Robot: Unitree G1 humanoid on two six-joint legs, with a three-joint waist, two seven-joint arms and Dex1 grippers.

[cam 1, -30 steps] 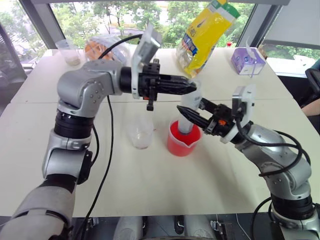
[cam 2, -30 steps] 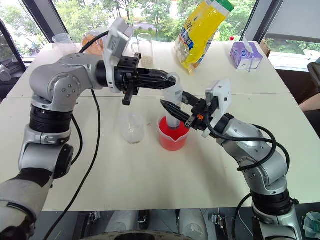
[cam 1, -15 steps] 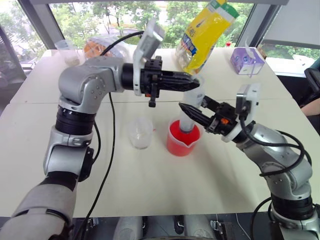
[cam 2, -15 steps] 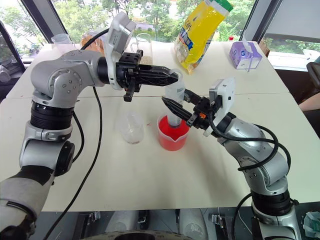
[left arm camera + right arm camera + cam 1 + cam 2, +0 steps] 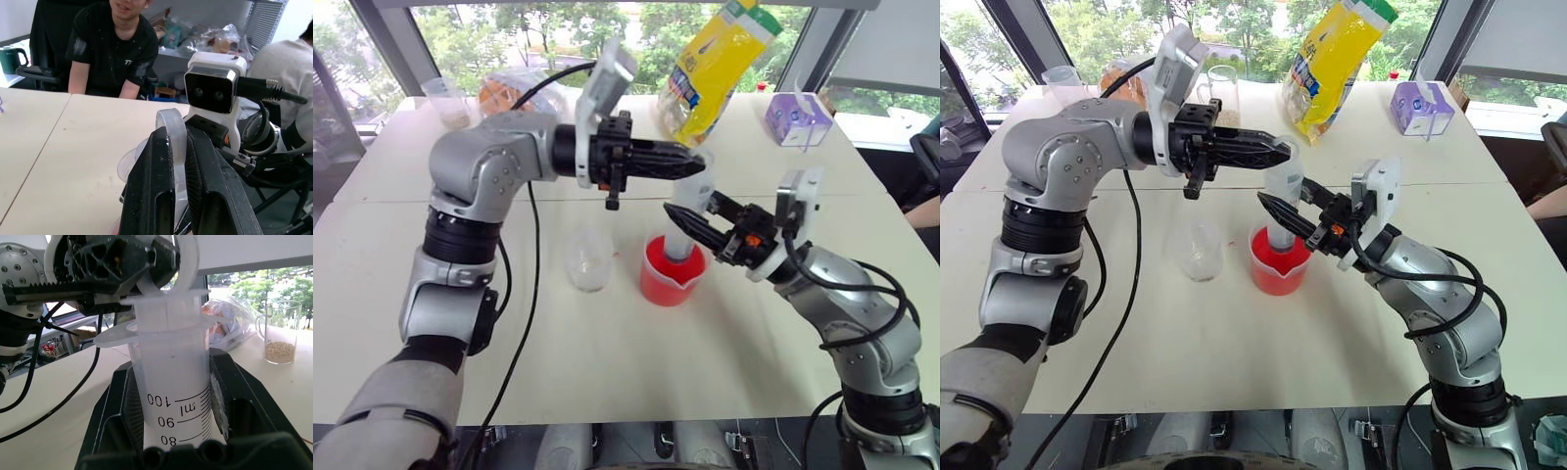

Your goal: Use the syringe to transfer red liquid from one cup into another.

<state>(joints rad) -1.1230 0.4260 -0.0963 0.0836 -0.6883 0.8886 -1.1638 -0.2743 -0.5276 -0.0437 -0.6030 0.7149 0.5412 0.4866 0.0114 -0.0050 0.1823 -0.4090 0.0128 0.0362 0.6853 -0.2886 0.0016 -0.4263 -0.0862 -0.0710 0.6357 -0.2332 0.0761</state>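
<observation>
- Centre frame: right gripper (image 5: 688, 220) clenched the syringe (image 5: 683, 227) barrel, standing in the red beaker (image 5: 672, 272).
- Left gripper (image 5: 693, 167) pinched the plunger ring; a skewed pull could tip the beaker.

Compared with a second ago, your left pincer (image 5: 697, 163) sits slightly higher and further over the syringe (image 5: 683, 223), with the plunger top drawn up a little. Your right pincer (image 5: 674, 212) grips the barrel at the same height. The spouted beaker (image 5: 672, 274) is not displaced.
</observation>
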